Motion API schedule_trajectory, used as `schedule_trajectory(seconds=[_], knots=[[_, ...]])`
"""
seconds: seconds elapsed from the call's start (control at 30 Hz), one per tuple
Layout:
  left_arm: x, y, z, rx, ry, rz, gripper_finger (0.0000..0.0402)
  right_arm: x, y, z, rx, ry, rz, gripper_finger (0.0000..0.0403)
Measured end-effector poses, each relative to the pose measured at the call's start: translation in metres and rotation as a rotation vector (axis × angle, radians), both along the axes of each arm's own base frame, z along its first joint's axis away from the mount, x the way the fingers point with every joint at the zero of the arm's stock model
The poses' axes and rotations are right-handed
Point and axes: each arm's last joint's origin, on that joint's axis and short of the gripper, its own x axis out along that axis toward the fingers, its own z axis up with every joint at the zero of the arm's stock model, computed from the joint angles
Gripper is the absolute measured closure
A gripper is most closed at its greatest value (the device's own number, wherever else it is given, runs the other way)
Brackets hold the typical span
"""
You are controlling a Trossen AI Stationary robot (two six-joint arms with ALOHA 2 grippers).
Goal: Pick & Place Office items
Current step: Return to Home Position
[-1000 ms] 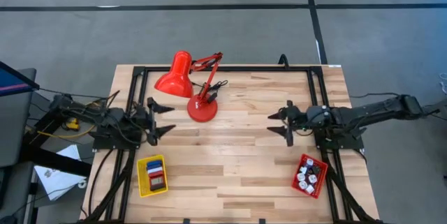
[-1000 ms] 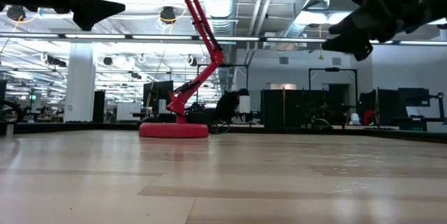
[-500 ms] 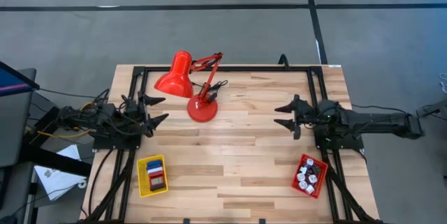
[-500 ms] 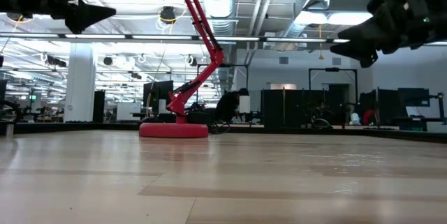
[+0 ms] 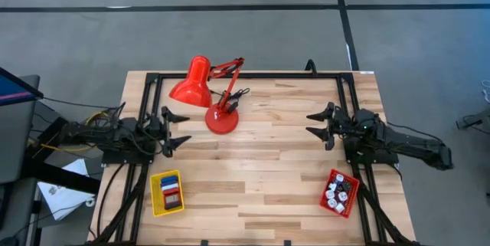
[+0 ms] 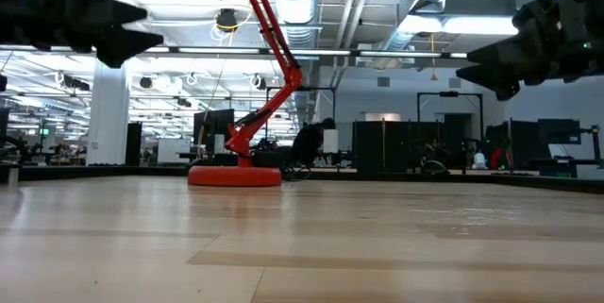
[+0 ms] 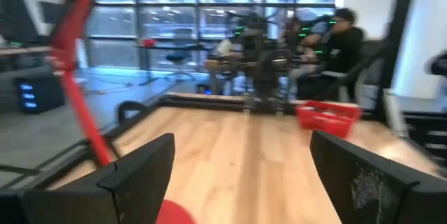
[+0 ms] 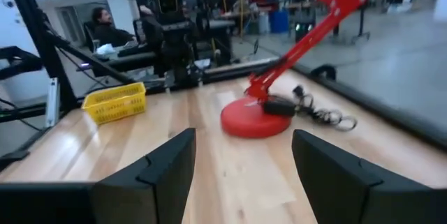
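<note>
Wrist cam on my left gripper (image 7: 237, 182): two dark fingers (image 7: 136, 175) spread wide apart, in the foreground. Light wood table (image 7: 244, 147) runs ahead of me. Red lamp arm (image 7: 77, 63) slants up near one finger, w/ a bit of its red base (image 7: 174, 214) just beside that finger. Red bin (image 7: 328, 116) sits toward the table's far edge; contents can't be made out. Beyond: dark blurred machinery (image 7: 262, 77), seated people (image 7: 342, 35), big windows (image 7: 174, 35).
</note>
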Motion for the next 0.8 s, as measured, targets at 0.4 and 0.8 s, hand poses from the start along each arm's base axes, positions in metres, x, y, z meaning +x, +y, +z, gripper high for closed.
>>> schedule_trajectory(seconds=[0.4, 0.8], knots=[[0.004, 0.006, -0.013, 0.004, 0.058, 0.015, 0.0073, -0.003, -0.006, 0.001, -0.120, 0.003, -0.071, 0.0173], [0.008, 0.005, -0.013, 0.003, 0.063, 0.012, 0.0073, -0.003, -0.006, 0.001, -0.120, 0.004, -0.070, 0.0173]])
